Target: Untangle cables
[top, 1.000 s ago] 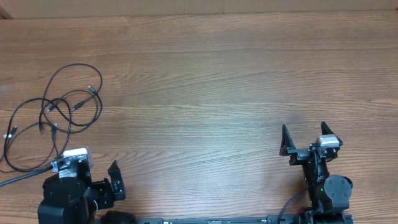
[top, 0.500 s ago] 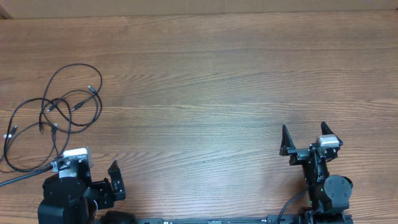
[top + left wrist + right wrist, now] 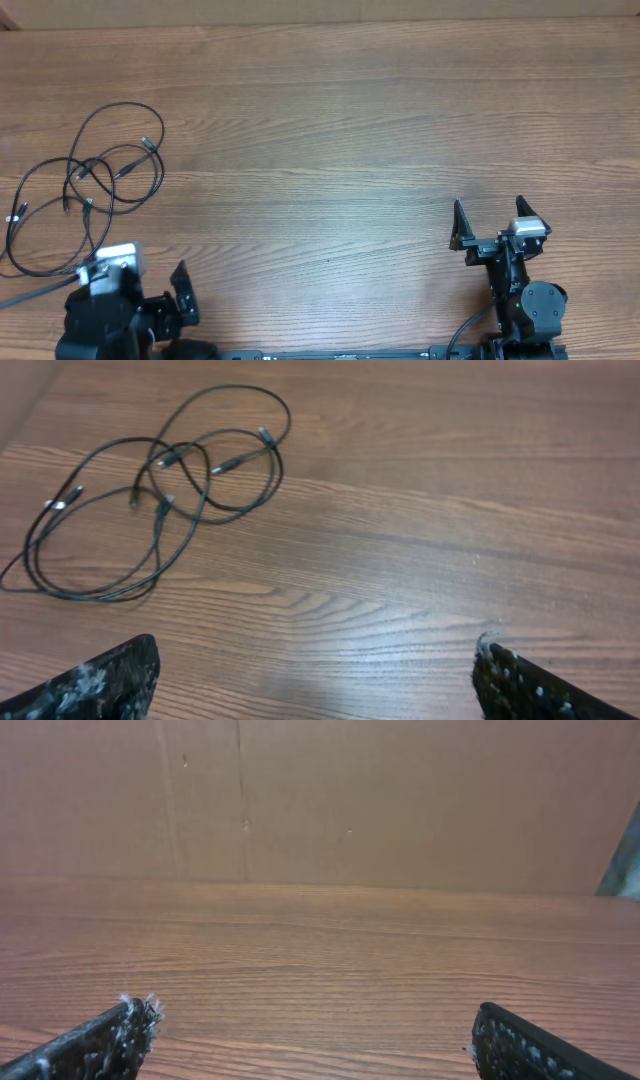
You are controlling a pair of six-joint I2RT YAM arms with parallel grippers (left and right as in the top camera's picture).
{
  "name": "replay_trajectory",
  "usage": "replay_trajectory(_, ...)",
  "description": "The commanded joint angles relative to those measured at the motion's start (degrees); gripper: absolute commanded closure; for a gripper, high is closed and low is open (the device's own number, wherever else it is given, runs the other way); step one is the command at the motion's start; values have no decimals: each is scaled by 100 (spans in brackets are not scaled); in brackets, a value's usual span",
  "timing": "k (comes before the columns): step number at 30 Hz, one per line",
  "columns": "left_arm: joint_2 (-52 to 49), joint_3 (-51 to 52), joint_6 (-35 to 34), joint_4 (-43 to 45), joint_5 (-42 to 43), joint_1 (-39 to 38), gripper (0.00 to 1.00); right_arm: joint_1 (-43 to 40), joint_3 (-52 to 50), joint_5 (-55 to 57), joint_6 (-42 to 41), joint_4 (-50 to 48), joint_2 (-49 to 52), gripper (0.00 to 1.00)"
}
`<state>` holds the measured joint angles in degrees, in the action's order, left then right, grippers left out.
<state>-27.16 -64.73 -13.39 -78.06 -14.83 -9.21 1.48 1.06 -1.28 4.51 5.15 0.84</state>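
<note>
The cables (image 3: 80, 170) sprawl at mid-left of the overhead frame, just above the left tool (image 3: 318, 660), fingers apart; the right tool (image 3: 488, 206), likewise apart, sits far off.

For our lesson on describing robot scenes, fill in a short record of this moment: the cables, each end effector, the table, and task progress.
Cables: thin black cords with small plug ends, lying in overlapping loops on the left arm's side of the table
Left end effector: open, empty, short of the cables
Right end effector: open, empty, on the opposite side from the cables
Table: brown wood grain
Task progress: untangling not yet begun; neither end effector touches the cables
</note>
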Motion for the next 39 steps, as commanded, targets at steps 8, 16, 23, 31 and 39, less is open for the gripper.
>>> replay_trajectory(8,341,426,-50,400,131,715,0,-26,-61,-31,26,-35,-68,0)
replay_trajectory(16,1187,2127,-57,1845,251,748,1,-26,-61,-31,26,-35,-68,0)
replay_trajectory(23,1840,3528,-55,3145,695,748,0,-26,-61,-31,26,-33,-68,0)
replay_trajectory(31,2481,4627,-83,4540,748,748,1,-26,-61,-31,26,-33,-68,0)
replay_trajectory(39,2697,5302,-98,5779,894,730,0,-26,-61,-31,26,-33,-68,0)
